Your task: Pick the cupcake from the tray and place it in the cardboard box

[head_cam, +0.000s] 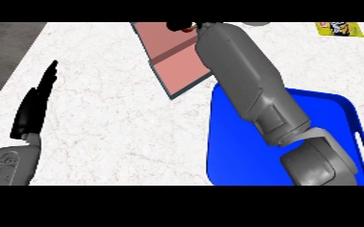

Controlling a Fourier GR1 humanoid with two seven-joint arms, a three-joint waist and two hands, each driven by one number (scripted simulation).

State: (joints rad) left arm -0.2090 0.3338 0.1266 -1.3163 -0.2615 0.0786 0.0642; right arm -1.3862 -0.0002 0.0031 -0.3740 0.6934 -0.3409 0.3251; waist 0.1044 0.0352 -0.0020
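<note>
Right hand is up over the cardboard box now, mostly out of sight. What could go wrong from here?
1. The right hand sits at the view's top edge, largely hidden by its own forearm, so I cannot confirm that it holds the cupcake.
2. It hangs near the far rim of the cardboard box; a release there might land outside it.
3. Drawing back, the forearm could brush the box or the blue tray under it.

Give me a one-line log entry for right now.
right hand: over cardboard box, fingers hidden | cupcake: barely visible | tray: blue, under right forearm | left hand: open, resting at left
</note>
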